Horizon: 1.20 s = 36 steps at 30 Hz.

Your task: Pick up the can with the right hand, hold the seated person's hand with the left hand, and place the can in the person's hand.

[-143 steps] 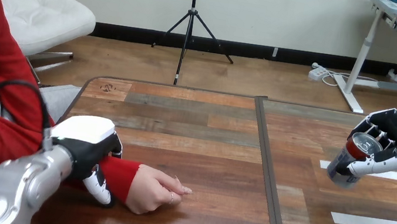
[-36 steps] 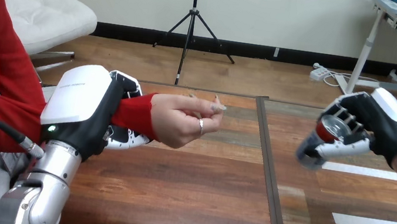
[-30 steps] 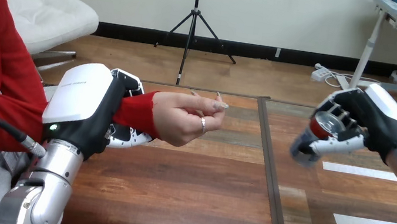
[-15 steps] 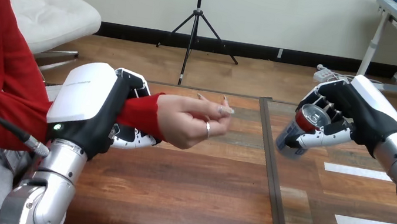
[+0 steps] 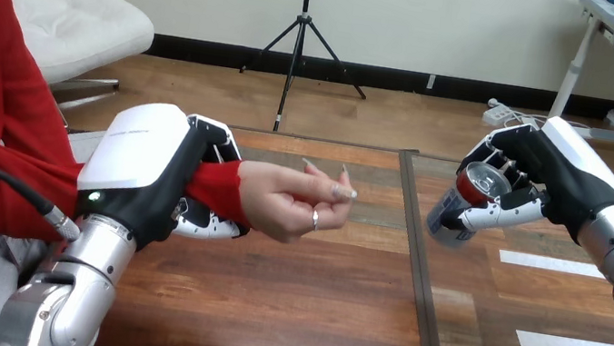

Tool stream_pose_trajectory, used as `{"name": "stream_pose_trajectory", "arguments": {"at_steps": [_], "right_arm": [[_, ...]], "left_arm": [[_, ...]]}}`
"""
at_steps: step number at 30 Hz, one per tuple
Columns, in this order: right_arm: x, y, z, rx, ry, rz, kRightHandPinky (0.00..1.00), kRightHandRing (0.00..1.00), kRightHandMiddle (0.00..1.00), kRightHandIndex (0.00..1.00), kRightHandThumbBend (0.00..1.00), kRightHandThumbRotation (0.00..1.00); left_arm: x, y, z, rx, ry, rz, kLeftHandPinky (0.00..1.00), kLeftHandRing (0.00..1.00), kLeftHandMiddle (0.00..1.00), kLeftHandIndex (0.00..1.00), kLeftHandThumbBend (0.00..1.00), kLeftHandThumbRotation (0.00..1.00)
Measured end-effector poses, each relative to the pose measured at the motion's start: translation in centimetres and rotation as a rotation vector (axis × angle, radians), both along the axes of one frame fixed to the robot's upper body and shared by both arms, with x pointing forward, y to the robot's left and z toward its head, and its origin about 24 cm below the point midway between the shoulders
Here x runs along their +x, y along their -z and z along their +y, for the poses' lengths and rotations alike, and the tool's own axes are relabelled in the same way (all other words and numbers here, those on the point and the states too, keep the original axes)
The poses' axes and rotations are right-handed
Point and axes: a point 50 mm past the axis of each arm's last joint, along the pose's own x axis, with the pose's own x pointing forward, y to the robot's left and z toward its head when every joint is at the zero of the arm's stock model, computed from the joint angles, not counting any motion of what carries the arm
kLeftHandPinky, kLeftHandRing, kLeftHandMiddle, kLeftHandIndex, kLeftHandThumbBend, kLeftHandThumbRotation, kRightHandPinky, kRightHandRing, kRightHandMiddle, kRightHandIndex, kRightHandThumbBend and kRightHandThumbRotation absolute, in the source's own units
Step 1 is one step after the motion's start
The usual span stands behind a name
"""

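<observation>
The right hand has its fingers and thumb curled round the can, carrying it clear above the table at the right of the seam, tipped so that its top faces up and towards the head camera. The can looks like a small metal drinks can: stiff along its rims, thin and easy to dent in the wall, smooth enough to slide in a loose hold, and probably light. Whether it is sealed, or has any liquid in it, cannot be told from here, so it is safer to treat it as able to spill and bring it nearer upright before letting go. The hold across the middle of the body seems the right place, since it leaves the base free to land in a palm. The left hand is closed round the red sleeve at the person's wrist, holding the arm raised over the table. The person's hand is near the can but apart from it, its fingers bent inward and not yet spread to receive anything.
</observation>
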Motion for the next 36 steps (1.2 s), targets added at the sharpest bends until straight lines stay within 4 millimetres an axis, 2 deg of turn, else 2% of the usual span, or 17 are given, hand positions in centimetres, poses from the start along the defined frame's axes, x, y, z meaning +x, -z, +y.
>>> {"name": "stream_pose_trajectory", "arguments": {"at_steps": [36], "right_arm": [[-0.08,-0.20,-0.80,-0.010,0.025,0.006,0.34,0.37,0.43,0.48,0.74,0.00]], "left_arm": [[0.02,-0.31,0.46,0.083,0.040,0.134,0.37,0.45,0.51,0.52,0.80,0.00]]}}
